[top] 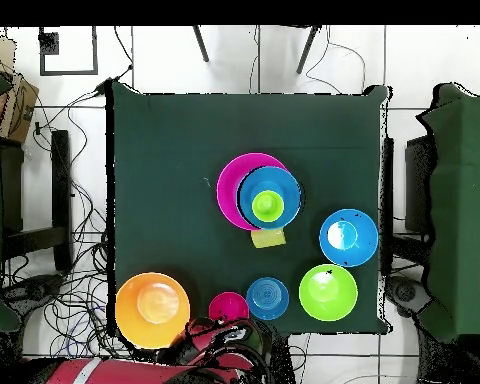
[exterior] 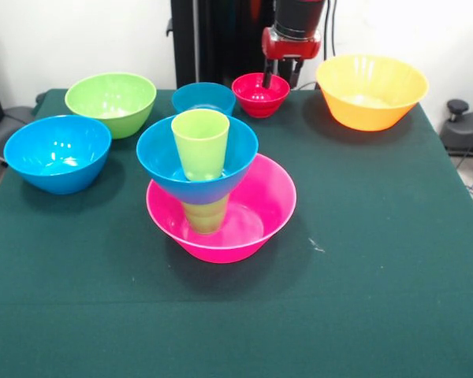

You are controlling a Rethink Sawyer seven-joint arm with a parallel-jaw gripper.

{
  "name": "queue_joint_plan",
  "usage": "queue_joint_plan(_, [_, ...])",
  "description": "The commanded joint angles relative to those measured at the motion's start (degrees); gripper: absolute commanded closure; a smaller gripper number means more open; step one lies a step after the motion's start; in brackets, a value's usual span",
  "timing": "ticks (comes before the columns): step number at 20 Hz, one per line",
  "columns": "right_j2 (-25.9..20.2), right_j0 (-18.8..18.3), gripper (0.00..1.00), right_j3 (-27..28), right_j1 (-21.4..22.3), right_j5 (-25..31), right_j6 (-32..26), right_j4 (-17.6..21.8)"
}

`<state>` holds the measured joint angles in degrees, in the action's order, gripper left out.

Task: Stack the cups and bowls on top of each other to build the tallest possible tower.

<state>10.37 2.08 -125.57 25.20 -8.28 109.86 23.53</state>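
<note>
My gripper (exterior: 277,79) hangs at the far edge of the green cloth-covered table (exterior: 378,236), its black tips dipping at the rim of the small glossy red plastic bowl (exterior: 260,94). One thin finger shows against the bowl's inside; I'm wide open, not gripping the rim. From overhead my red and black arm (top: 134,372) lies along the bottom edge, w/ the red bowl just above it.

The tower sits mid-table: wide glossy pink plastic bowl (exterior: 252,224) as base, a yellow-green translucent cup (exterior: 206,215) standing in it, a medium blue bowl (exterior: 162,161) perched on that cup, and a lime green tapered tumbler (exterior: 200,142) upright inside the blue bowl. Overhead the blue bowl sits off-centre over the pink one, toward the pink one's right side.

Loose pieces: large orange plastic bowl (exterior: 372,90) just beside the red bowl on the right in the front view; small blue bowl (exterior: 203,98) close beside the red on the other side; medium green bowl (exterior: 110,102) next along; another medium blue bowl (exterior: 57,153) near the left table edge, nearly touching the green one. All upright, open side up.
</note>
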Motion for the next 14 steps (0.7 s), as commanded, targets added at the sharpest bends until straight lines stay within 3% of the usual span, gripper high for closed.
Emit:
queue_joint_plan(1, [-3.5, -0.7, 0.00, 4.6, -1.4, -2.9, 8.4, -2.1])
queue_joint_plan(9, [-3.3, -0.8, 0.00, 7.0, -3.2, -3.7, 7.5, -1.7])
queue_joint_plan(14, [0.5, 3.6, 0.00, 7.7, -4.4, -7.4, 8.6, -3.6])
